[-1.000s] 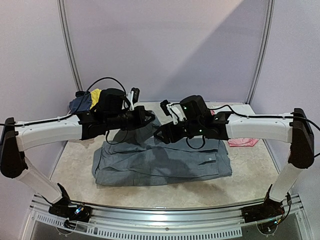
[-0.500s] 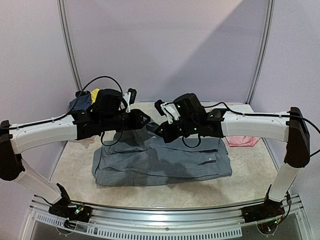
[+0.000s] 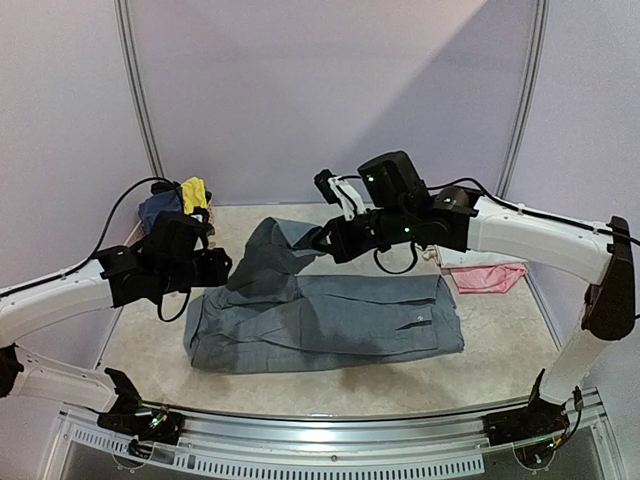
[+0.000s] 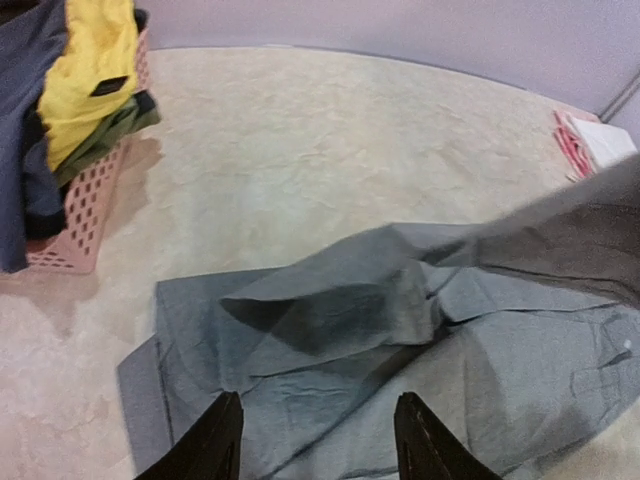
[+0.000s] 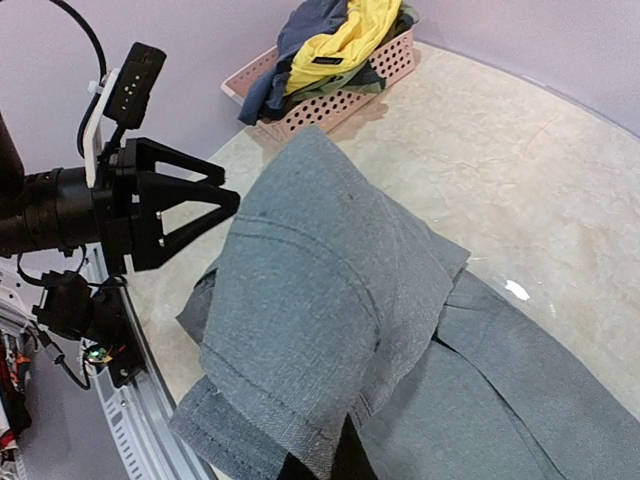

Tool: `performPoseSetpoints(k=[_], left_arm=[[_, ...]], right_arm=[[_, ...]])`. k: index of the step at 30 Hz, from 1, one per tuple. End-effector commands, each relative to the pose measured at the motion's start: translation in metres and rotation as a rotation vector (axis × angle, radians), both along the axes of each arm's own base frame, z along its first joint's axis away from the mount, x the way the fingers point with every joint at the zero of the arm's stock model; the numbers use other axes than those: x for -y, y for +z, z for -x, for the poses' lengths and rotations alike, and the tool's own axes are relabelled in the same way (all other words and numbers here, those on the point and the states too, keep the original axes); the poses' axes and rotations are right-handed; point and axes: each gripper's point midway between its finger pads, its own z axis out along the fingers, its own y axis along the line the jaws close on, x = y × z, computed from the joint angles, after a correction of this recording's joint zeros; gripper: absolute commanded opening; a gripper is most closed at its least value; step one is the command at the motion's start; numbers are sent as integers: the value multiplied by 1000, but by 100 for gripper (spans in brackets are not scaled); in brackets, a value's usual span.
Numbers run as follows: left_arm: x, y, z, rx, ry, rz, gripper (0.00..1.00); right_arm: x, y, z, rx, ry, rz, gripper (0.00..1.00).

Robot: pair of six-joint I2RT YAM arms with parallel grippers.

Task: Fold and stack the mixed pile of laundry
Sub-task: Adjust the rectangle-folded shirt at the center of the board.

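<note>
Grey trousers (image 3: pixel 330 325) lie across the middle of the table. My right gripper (image 3: pixel 322 240) is shut on one folded-over end of the trousers (image 5: pixel 330 300) and holds it up above the rest, so the cloth drapes over and hides the fingers. My left gripper (image 3: pixel 222 268) hangs open at the left end of the trousers (image 4: pixel 400 330), well above them, with nothing between its fingers (image 4: pixel 222 445). The rest of the mixed laundry pile, a yellow garment (image 4: pixel 95 60) and a navy top (image 4: pixel 20 120), sits in a pink basket (image 4: pixel 85 230) at the back left.
Pink and white pieces (image 3: pixel 487 277) lie on the table at the right, behind the trousers' right end. The basket (image 5: pixel 330 105) stands against the back left wall. Flat walls close in the table on three sides.
My left gripper opened, let go of the trousers and drew back to the left. My right gripper shut on the trouser end and raised it.
</note>
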Motion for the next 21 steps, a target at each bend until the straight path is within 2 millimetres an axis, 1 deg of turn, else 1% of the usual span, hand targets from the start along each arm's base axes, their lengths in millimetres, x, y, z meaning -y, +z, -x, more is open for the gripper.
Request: performPoseSetpoints(k=[1,2,3,4,7,10,11,14,17,21], left_arm=[[-42,-23,3,-45,98,-54,52],[-46,-26,1,-49,108,-53,51],[-49,-30,0,-54,118,-54,51],[-53,-33,-3,-60,128,-58,50],[-60,-43,-11,-72,152,-53,47],[-56,-53,-18,-88,146,-42,44],[-55,-56,-20,-95,142,-42,43],[-51,-66,-24,-109,134,-42,42],[-47,-73,-29,-122,126,-45,42],[-44,-81,-32,-134,120,-48,41]], right_arm=[[39,7,-8,115,-101,134,0],[48,7,-11,145,-126,161,0],[59,0,-15,170,-162,205,0],[68,-1,-18,207,-178,239,0],[88,-2,-22,311,-195,318,0],[107,-6,-26,395,-227,372,0],[112,-8,-26,436,-212,399,0],[124,-15,-24,488,-210,431,0],[134,-31,-23,506,-203,479,0],[158,-53,-35,528,-279,597,0]])
